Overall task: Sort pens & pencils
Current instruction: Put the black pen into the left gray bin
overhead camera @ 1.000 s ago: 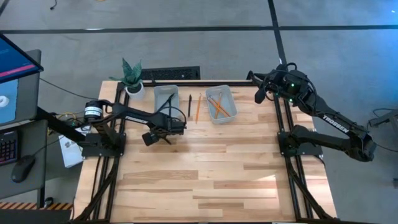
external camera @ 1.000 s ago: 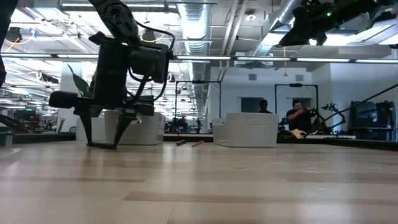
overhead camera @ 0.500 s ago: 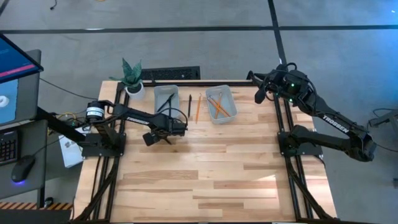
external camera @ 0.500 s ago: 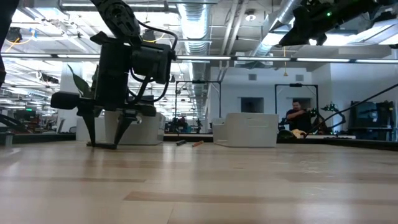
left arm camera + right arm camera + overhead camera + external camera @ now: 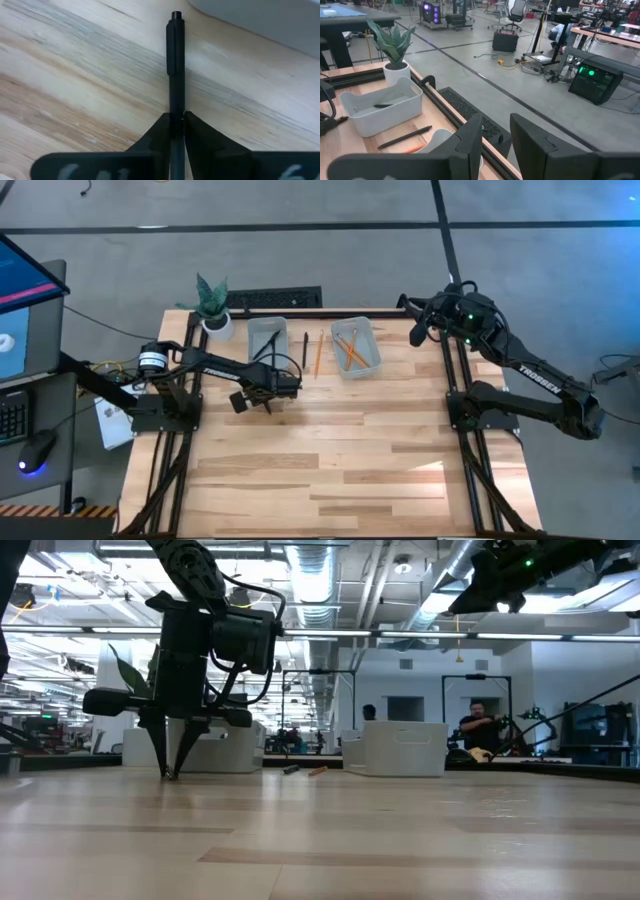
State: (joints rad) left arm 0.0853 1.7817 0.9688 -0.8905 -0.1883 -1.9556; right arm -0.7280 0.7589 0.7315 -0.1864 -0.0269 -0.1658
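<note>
A black pen (image 5: pixel 175 65) lies flat on the wooden table just in front of the left white bin (image 5: pixel 267 337). My left gripper (image 5: pixel 262 404) points down at it and is shut on it, fingertips at the table top (image 5: pixel 170 772). Another pen (image 5: pixel 305 348) and an orange pencil (image 5: pixel 318 354) lie on the table between the left bin and the right bin (image 5: pixel 355 347), which holds pencils. One pen (image 5: pixel 382 105) lies in the left bin. My right gripper (image 5: pixel 495 135) waits open and high over the table's far right corner (image 5: pixel 415 330). My left gripper pinches the pen's barrel (image 5: pixel 176 114) between its two fingertips, away from the capped end (image 5: pixel 176 20). The fingers come from above, pointing down, and lie across the pen. The pen rests level on the table.
A potted plant (image 5: pixel 211 302) stands at the far left corner beside the left bin. The wide near half of the table (image 5: pixel 340 470) is bare wood. People sit at desks in the room behind (image 5: pixel 480 730).
My left gripper has shut: its fingers stood spread on the table a second ago and now meet on the pen. The arm has kept its place, and the pen lies where it was.
</note>
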